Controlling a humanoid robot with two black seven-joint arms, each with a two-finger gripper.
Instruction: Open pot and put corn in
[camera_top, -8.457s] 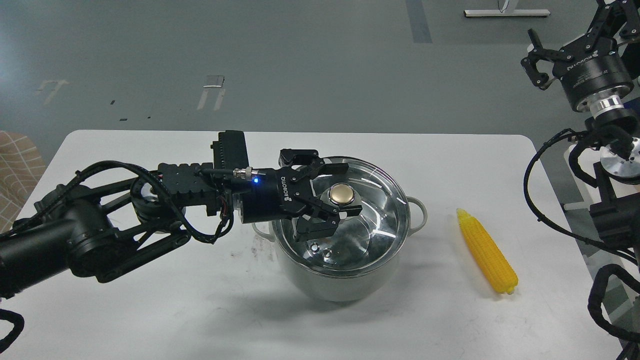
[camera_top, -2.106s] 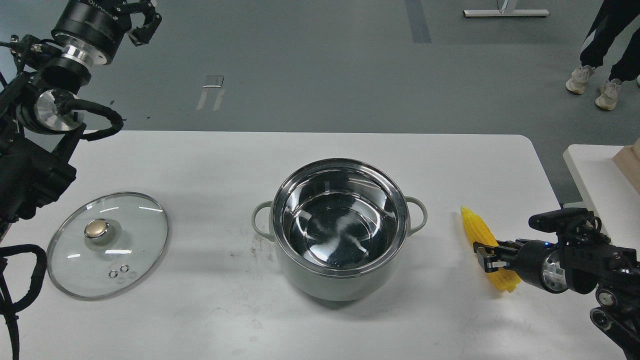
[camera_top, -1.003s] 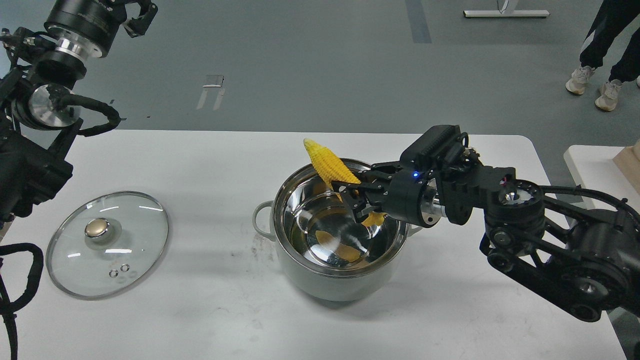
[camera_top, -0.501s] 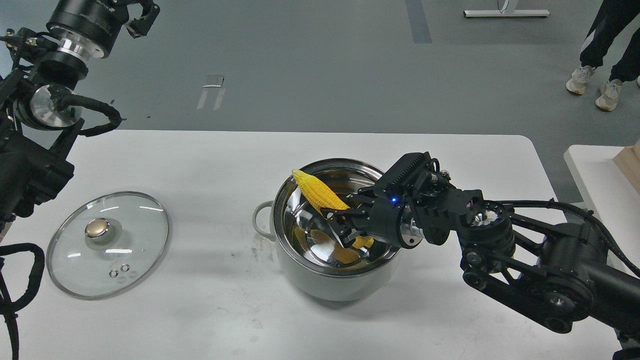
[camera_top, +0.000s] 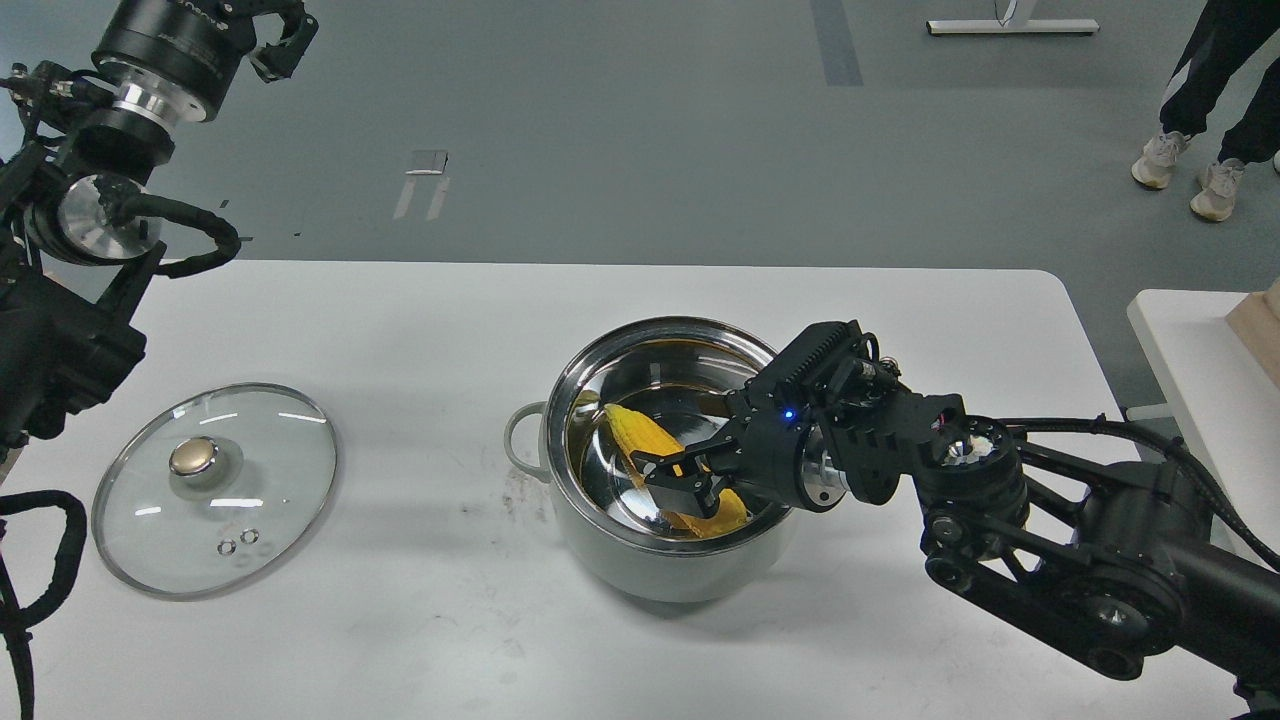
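Observation:
The pale grey-green pot (camera_top: 690, 565) stands open in the middle of the white table, its steel inside showing. The yellow corn (camera_top: 645, 435) lies slanted inside the pot, pointed tip toward the far left wall. My right gripper (camera_top: 688, 482) reaches in over the pot's right rim, and its fingers are open around the thick end of the corn low in the pot. My left gripper (camera_top: 283, 35) is raised at the top left, far from the table, open and empty.
The glass lid with the gold knob (camera_top: 215, 487) lies flat on the table (camera_top: 400, 330) at the left. A second table (camera_top: 1180, 330) stands at the right edge. A person's legs (camera_top: 1215, 90) are at the far right on the floor.
My right gripper has lowered the corn from above the rim down into the pot, and the corn's tip is now below the rim. The left arm has moved up and away from the pot.

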